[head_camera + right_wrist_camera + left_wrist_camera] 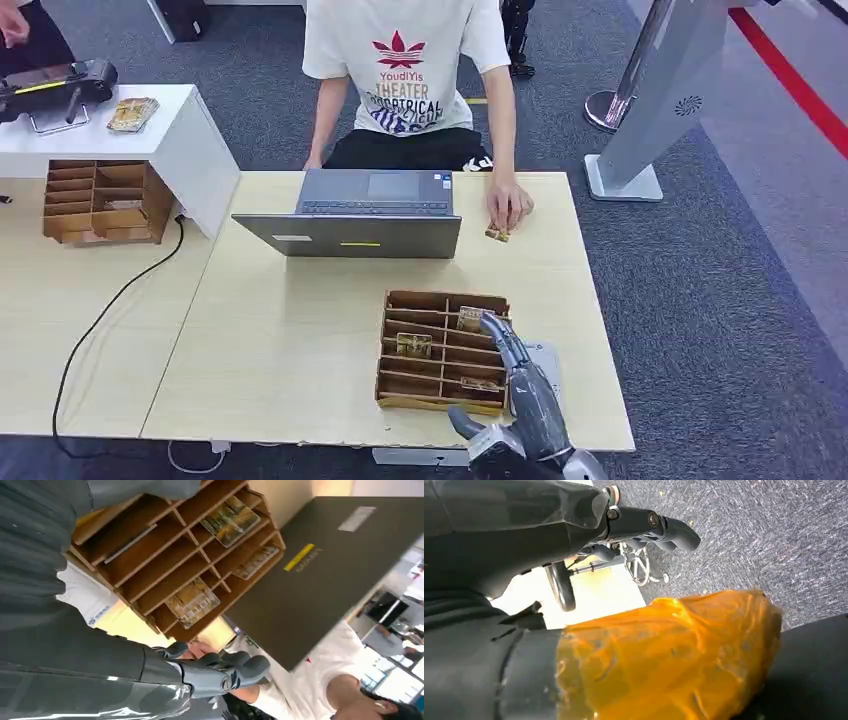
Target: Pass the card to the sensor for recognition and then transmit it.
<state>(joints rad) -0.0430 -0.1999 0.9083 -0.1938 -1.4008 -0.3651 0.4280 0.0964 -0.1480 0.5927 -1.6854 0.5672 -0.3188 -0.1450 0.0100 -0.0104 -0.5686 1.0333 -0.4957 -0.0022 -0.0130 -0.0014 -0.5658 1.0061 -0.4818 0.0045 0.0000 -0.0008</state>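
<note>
A wooden divided box stands near the table's front edge, with cards in some slots: one at the back right, one in the middle, one at the front. My right hand reaches over the box's right side, fingers stretched toward the back-right card, holding nothing. The right wrist view shows the box, its cards and my fingers apart from them. A white flat pad lies under my right hand. My left hand hangs by my body with nothing in it.
An open grey laptop stands behind the box. A seated person rests a hand on a small card right of the laptop. A second wooden box and a white stand are at the left.
</note>
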